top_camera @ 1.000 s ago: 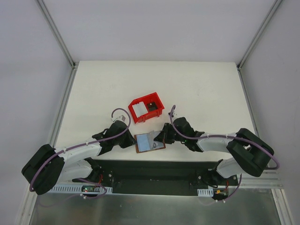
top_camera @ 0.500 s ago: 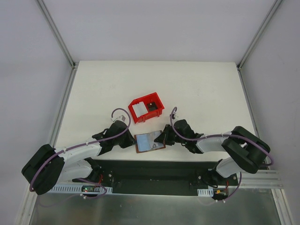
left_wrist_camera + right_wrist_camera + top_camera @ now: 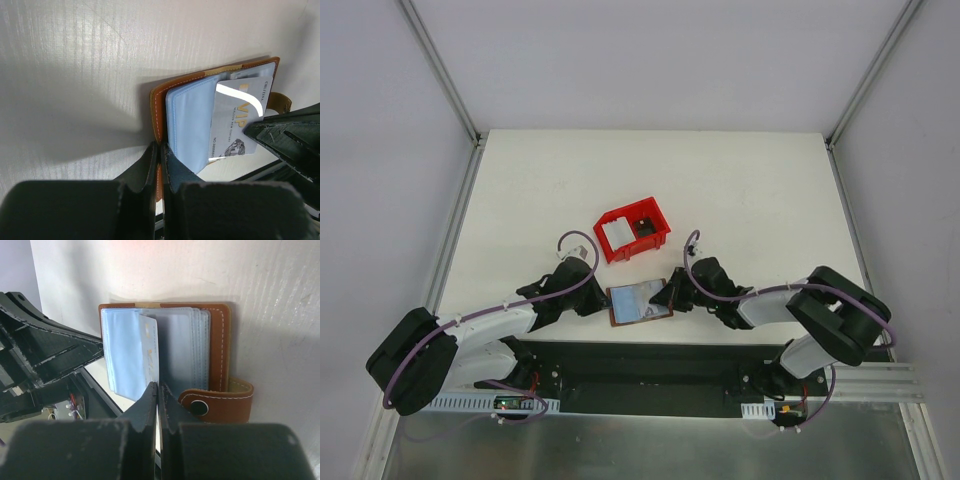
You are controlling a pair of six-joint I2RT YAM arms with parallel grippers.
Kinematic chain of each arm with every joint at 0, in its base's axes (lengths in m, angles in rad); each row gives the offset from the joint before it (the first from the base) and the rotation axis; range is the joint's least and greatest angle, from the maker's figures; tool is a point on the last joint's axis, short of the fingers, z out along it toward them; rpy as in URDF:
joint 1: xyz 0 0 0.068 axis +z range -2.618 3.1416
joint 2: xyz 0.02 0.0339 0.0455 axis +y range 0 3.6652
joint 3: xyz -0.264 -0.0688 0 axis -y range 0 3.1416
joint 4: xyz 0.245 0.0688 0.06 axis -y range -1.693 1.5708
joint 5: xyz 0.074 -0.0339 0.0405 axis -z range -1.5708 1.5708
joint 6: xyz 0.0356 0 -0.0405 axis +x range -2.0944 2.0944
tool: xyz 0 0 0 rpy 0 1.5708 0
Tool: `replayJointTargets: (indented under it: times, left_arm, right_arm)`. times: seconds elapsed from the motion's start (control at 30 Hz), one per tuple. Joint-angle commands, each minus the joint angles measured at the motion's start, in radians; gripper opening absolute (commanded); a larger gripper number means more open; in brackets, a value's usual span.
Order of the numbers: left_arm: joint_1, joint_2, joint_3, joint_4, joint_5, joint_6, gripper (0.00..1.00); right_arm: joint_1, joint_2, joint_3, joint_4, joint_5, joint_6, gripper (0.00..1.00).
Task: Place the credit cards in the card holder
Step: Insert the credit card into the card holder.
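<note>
The holder [image 3: 640,302] lay open, pale sleeves up, with the red bin [image 3: 640,247] just beyond it. The left gripper [image 3: 160,150] sat at the holder's left edge, fingers closed with the brown cover rim showing between them, so it seemed to be pinching that rim to pin the holder down. The right gripper [image 3: 158,387] was at the holder's right side, fingers pressed together, their tips against the edge of a card [image 3: 235,117] that stood partly inside the sleeves, a good part of it not yet in. Whether those tips nipped the card or only pushed on it could not be told.

The likeliest trouble was the card jamming. It sat a little askew to the sleeves, so a push along the wrong line would probably have wedged a corner against a sleeve mouth and bowed the thin card rather than sliding it home. A harder push could then have flicked it out of the holder altogether.

The sleeves were many and floppy, so the card might have slipped between two of them instead of into a pocket.

The left grip looked slight. If the rim slid free, the whole holder would likely have skated away from the right gripper, or the clasp flap [image 3: 217,402] could have folded over.

A pale thing [image 3: 613,234] lay in the bin, perhaps more cards; that could not be confirmed.
</note>
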Motion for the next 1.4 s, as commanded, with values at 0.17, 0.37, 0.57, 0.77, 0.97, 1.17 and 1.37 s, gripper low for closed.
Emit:
replayJointTargets:
  times: [0.17,0.37,0.57,0.77,0.97,1.17,1.37]
  left_arm:
    - [0.009,-0.007,-0.002,-0.001,0.022,-0.01,0.0]
    - [0.009,-0.007,-0.002,0.0,0.02,-0.01,0.0]
    - [0.009,-0.013,-0.005,-0.001,0.017,-0.012,0.0]
    - [0.009,-0.013,-0.007,0.0,0.017,-0.016,0.0]
    - [0.009,-0.002,0.004,0.002,0.023,-0.01,0.0]
    - [0.009,-0.007,-0.005,0.0,0.019,-0.012,0.0]
    - [0.009,-0.016,-0.005,0.002,0.014,-0.013,0.0]
  right_arm:
    - [0.006,0.052,-0.002,0.033,0.011,0.011,0.0]
    - [0.005,0.048,0.004,0.019,0.013,0.011,0.0]
    - [0.003,0.023,-0.014,-0.01,0.054,0.029,0.0]
    - [0.006,-0.039,-0.028,-0.084,0.101,0.028,0.0]
    - [0.025,0.019,0.009,-0.073,0.063,0.031,0.0]
    - [0.038,0.05,0.026,-0.058,0.031,0.045,0.0]
    - [0.043,0.038,0.015,-0.059,0.028,0.068,0.0]
